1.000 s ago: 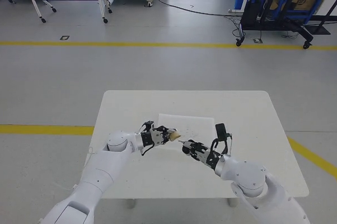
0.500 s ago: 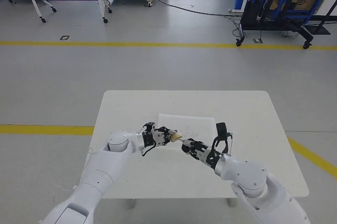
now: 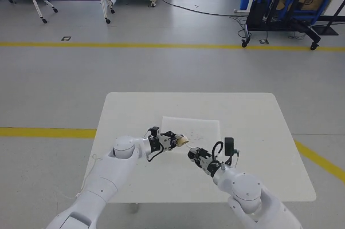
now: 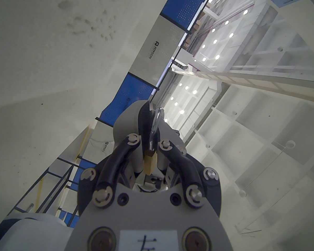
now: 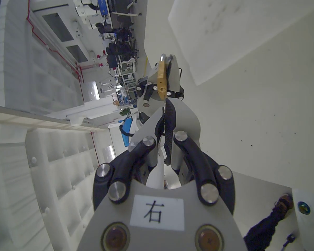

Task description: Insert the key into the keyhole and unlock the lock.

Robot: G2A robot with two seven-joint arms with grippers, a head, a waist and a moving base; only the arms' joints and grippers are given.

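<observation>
While your left gripper (image 4: 151, 131) clamps the lock (image 4: 149, 161), your right gripper (image 5: 167, 104) pinches the key (image 5: 163, 112).
Brass body, silver shackle, keyhole end facing the key tip just beside it.

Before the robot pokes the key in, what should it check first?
1. Lock held tight: the left gripper is shut on the lock. Ok.
2. Key held tight: the right gripper is shut on the key, which is seen edge-on. Ok.
3. Keyhole facing the key: the keyhole points toward the right gripper. Ok.
4. Key inside the keyhole: not yet; the top view shows a gap between them. Not ok.
5. Key turned to match the slot: cannot tell.
</observation>
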